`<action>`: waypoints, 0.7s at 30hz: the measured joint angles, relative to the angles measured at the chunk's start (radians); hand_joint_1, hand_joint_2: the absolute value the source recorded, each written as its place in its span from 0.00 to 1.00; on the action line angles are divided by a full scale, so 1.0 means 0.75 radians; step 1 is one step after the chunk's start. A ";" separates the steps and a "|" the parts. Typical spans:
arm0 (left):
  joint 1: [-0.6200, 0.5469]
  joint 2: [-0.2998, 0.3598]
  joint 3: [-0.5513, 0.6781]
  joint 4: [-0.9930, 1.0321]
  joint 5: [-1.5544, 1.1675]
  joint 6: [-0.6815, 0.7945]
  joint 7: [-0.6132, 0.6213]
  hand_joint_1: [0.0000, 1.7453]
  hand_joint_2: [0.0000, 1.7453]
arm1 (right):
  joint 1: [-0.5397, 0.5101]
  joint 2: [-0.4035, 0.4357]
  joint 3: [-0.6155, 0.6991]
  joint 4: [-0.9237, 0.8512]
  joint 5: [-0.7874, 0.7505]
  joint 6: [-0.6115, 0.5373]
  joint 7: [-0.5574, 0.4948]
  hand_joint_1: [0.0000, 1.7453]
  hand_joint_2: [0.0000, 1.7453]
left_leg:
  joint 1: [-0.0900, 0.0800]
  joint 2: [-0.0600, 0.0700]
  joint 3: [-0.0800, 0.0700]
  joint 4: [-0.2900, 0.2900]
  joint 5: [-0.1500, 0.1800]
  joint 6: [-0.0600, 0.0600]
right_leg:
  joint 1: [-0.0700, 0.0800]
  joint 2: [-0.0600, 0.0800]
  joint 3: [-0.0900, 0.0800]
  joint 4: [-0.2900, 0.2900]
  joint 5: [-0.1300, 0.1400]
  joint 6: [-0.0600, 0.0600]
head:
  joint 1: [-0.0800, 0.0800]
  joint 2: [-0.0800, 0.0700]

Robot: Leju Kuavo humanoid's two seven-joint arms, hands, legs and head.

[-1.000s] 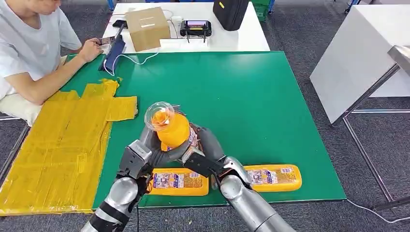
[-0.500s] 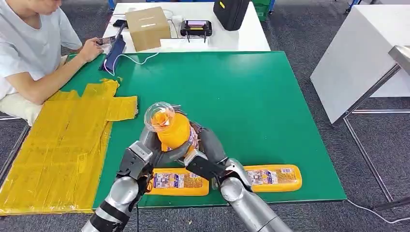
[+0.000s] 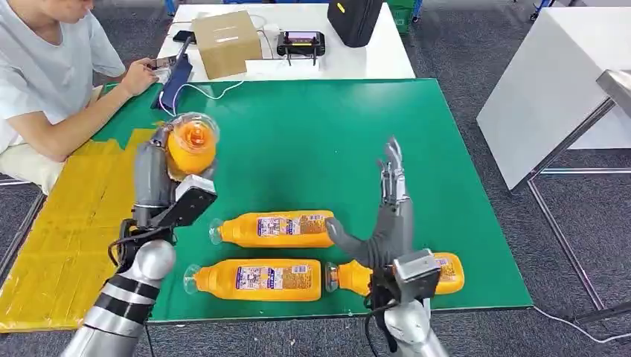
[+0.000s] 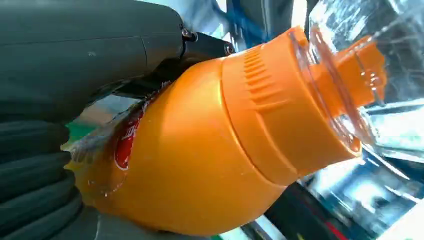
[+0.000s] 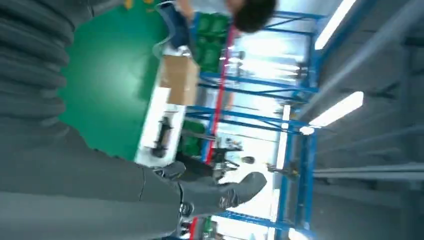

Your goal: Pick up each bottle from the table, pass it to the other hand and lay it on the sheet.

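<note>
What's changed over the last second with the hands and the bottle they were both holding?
The right hand let go and lifted away, fingers spread. The left hand carried the held bottle left to the yellow sheet. Three bottles lie on the green table; all three were already there.

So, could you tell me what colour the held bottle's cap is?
Orange, under a clear dome on the bottle; left wrist view.

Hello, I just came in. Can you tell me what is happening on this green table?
The left robot hand holds an orange bottle upright, above the edge of the yellow sheet. The right robot hand is empty, with its fingers apart and pointing up. Three more bottles lie on their sides on the green table: one in the middle, two along the near edge. A person sits at the far left corner.
</note>
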 measured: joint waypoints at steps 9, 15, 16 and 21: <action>-0.060 0.076 0.119 0.188 -0.884 0.127 0.310 1.00 1.00 | 0.038 -0.057 -0.008 -0.162 0.137 -0.022 -0.028 0.00 1.00 | 0.000 0.000 0.000 0.000 0.000 0.000 | 0.000 0.000 0.000 0.000 0.000 0.000 | 0.000 0.000; -0.167 0.193 -0.017 0.470 -0.918 0.029 0.538 1.00 1.00 | 0.008 -0.079 0.009 -0.181 0.208 -0.053 -0.017 0.00 1.00 | 0.000 0.001 0.000 0.000 0.001 0.000 | 0.000 0.001 0.000 0.000 0.000 0.000 | 0.000 0.000; -0.178 0.201 -0.031 0.536 -0.919 0.016 0.524 1.00 1.00 | 0.001 -0.083 0.017 -0.181 0.216 -0.053 -0.011 0.00 1.00 | 0.000 0.002 0.000 0.000 0.001 0.000 | 0.000 0.000 0.000 0.000 0.000 0.000 | 0.001 0.000; -0.193 0.207 -0.051 0.755 -0.915 0.010 0.464 1.00 1.00 | -0.020 -0.098 0.040 -0.180 0.253 -0.050 0.010 0.00 1.00 | 0.000 0.002 0.000 0.000 0.001 0.000 | 0.000 0.000 0.000 0.000 0.000 0.000 | 0.001 0.000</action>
